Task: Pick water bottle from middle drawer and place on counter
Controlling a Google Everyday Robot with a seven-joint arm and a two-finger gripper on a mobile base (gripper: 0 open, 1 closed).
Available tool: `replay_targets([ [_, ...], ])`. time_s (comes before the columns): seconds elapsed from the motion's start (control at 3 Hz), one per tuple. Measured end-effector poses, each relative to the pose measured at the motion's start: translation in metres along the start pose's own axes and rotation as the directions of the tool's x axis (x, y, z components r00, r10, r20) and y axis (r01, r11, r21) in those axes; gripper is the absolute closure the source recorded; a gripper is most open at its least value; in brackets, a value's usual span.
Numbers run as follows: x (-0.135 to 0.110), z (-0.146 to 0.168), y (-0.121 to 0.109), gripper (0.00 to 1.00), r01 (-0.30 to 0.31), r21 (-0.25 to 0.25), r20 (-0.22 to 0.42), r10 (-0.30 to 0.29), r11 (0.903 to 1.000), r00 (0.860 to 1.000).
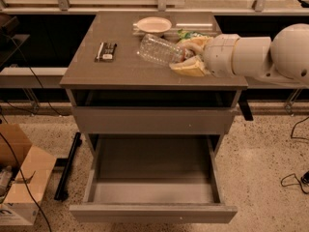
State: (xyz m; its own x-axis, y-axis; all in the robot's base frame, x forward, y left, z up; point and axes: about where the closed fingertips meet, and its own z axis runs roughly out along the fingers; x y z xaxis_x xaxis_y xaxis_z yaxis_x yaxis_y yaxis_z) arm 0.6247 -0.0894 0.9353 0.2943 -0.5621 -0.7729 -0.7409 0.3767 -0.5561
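Observation:
My gripper (189, 57) is shut on the neck end of the water bottle (158, 50), a clear ribbed plastic bottle. It holds the bottle tilted, base pointing left, over the middle right of the counter (120, 66). I cannot tell whether the bottle touches the top. My arm reaches in from the right. The middle drawer (153, 178), the lowest grey one, stands pulled out and holds nothing.
A white bowl (154, 25) stands at the back of the counter. A green snack bag (189, 34) lies behind my gripper, mostly hidden. A dark flat object (106, 51) lies at the left. A cardboard box (21, 178) sits on the floor at left.

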Motion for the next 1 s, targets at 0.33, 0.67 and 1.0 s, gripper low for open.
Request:
replay_targets([
  [0.33,0.018,0.043,0.007,1.0,0.04,-0.022,-0.028,-0.041,0.9989,0.999],
  [0.67,0.024,0.097,0.007,1.0,0.085,-0.049,-0.029,-0.086,0.9952,0.996],
  [1.0,0.042,0.142,-0.001,0.82,0.11,-0.066,-0.049,-0.113,0.9918,0.992],
])
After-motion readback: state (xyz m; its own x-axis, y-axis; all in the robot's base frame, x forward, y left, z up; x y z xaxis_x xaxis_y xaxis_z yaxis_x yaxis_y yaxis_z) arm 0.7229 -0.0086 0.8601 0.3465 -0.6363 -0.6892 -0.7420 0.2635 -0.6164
